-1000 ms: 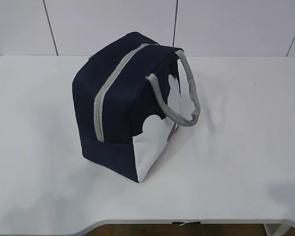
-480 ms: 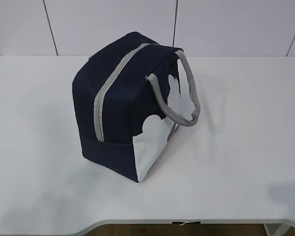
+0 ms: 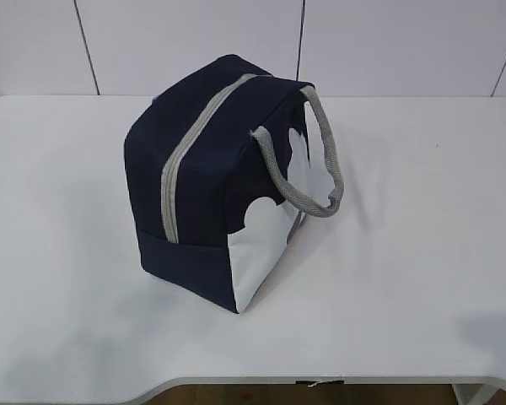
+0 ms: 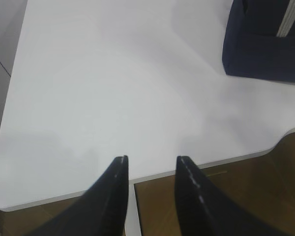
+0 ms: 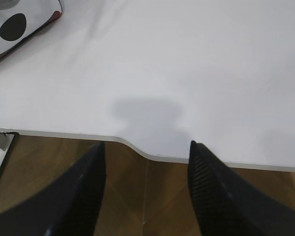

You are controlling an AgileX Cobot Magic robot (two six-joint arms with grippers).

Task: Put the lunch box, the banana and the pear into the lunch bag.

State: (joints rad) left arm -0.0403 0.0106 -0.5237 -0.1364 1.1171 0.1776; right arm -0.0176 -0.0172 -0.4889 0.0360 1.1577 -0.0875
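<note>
While the lunch bag [image 3: 223, 181] stands mid-table, apparently zipped, and both grippers, left [image 4: 150, 162] and right [image 5: 146, 146], hang over the near edge with jaws spread and empty, I see no food; a reach risks toppling it.

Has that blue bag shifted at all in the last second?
No. The lunch bag sits in the same spot on the white table, its handle lining up with the same wall seam behind it as before.
</note>
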